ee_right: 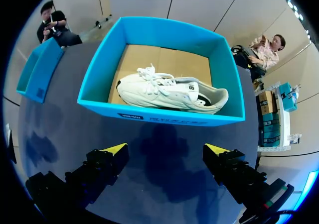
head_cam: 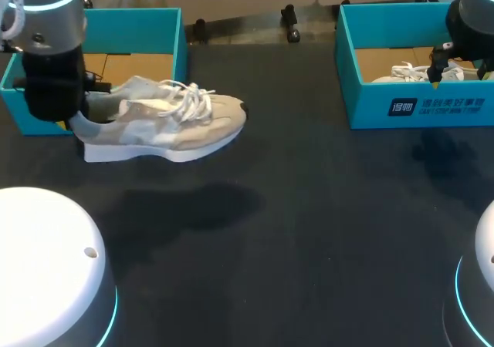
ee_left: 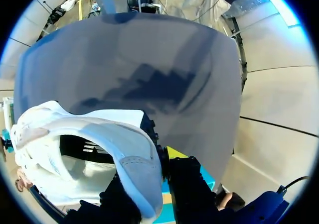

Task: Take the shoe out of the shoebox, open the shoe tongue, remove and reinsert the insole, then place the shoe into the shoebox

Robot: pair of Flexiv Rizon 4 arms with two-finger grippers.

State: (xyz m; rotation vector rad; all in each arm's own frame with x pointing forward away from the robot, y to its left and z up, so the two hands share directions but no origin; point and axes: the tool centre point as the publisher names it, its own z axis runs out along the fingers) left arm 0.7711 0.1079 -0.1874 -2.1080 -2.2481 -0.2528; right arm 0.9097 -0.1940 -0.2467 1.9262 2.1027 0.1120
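Observation:
A beige and grey sneaker point(head_cam: 162, 119) with white laces hangs level above the dark table, its toe pointing right and its shadow on the cloth below. My left gripper point(head_cam: 81, 117) is shut on the heel; in the left wrist view the heel wall point(ee_left: 134, 154) sits pinched between the fingers of that gripper point(ee_left: 152, 176). Behind the sneaker stands a teal shoebox point(head_cam: 166, 31). My right gripper point(head_cam: 461, 73) hovers open over a second teal shoebox point(head_cam: 417, 104). The right wrist view shows the gripper point(ee_right: 166, 149) wide apart just short of that box's front wall point(ee_right: 159, 115), with a white sneaker point(ee_right: 169, 92) lying inside.
The dark table point(head_cam: 309, 231) stretches between the two boxes. White robot bases fill the near left corner point(head_cam: 46, 270) and the near right corner point(head_cam: 475, 285).

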